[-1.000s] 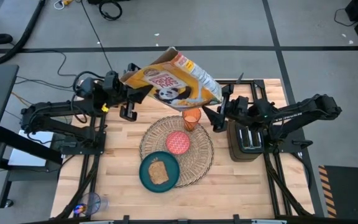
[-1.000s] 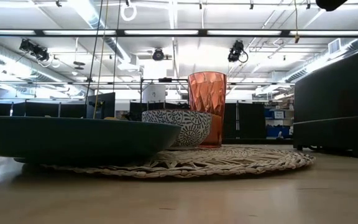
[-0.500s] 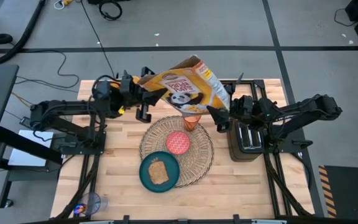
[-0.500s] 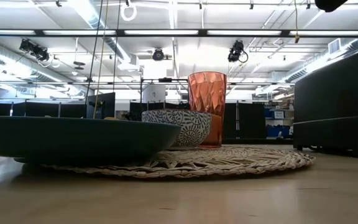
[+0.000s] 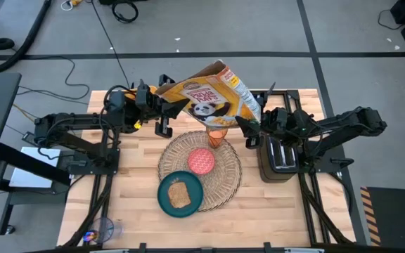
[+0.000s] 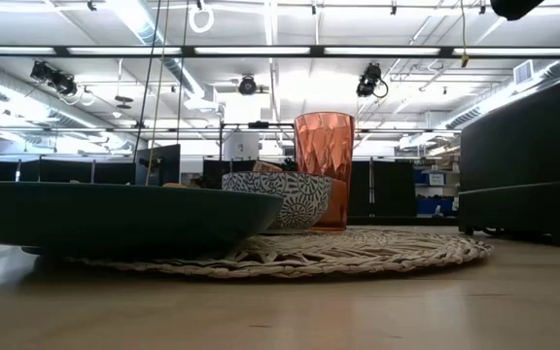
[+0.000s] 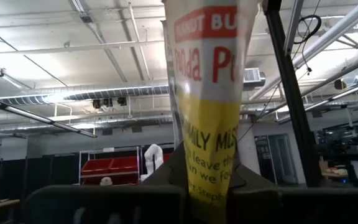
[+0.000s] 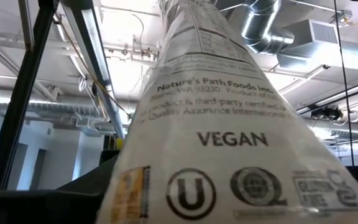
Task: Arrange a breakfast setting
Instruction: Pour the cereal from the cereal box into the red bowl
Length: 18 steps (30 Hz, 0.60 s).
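A yellow cereal box (image 5: 208, 97) with a panda print hangs tilted above the orange cup (image 5: 217, 136), its open flaps (image 5: 221, 68) toward the far edge. My left gripper (image 5: 166, 111) is shut on the box's left end. My right gripper (image 5: 247, 131) is open at the box's right end, and the box's narrow white panel (image 8: 222, 137) fills its wrist view. The cup, the red bowl (image 5: 202, 161) and the teal plate with toast (image 5: 180, 195) sit on the round woven placemat (image 5: 227, 184). Apple and spoon are out of view. My left gripper pinches the box's left end between its two fingers; the narrow yellow side panel (image 7: 209, 177) runs down between them. The fingers come from the table's left, slanting upward. The box is lifted clear of the table and tilted. My right gripper has its fingers around the box's right end (image 5: 246, 116); whether they touch it, I cannot tell.
The black toaster (image 5: 278, 157) stands at the right, under my right arm. In the low view the plate (image 6: 115, 219), the patterned bowl (image 6: 278, 199) and the cup (image 6: 324, 165) stand in a row on the placemat (image 6: 377, 251). Bare wood lies at the near left.
My left gripper has carried the box toward the table's right and a little down, and is still moving slowly. The box now hangs over the cup with its right end at my right gripper. The right gripper's fingers have drawn closer together around that end.
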Tool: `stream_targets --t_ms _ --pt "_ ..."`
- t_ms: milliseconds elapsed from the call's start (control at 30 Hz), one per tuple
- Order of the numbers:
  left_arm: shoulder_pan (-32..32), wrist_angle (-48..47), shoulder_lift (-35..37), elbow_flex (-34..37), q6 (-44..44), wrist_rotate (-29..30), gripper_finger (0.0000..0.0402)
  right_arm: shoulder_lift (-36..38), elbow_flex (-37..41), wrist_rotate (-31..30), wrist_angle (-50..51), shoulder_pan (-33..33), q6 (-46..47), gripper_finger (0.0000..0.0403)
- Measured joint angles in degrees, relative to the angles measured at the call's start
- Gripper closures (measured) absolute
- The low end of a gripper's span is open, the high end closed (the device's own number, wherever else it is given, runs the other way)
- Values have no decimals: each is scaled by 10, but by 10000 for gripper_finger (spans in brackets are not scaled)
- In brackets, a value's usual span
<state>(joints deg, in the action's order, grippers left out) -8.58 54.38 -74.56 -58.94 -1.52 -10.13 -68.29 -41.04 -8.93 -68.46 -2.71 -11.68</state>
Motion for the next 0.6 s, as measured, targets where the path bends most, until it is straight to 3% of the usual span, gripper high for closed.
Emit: stream_targets --t_ms 133,300,600 --pt "0 -5 1 0 0 0 367 0 0 2 0 3 3 174" --pt "0 -48 8 0 12 0 349 0 0 2 4 0 2 185" --pt "0 -238 107 0 52 -3 201 47 0 -5 62 -17 -20 187"
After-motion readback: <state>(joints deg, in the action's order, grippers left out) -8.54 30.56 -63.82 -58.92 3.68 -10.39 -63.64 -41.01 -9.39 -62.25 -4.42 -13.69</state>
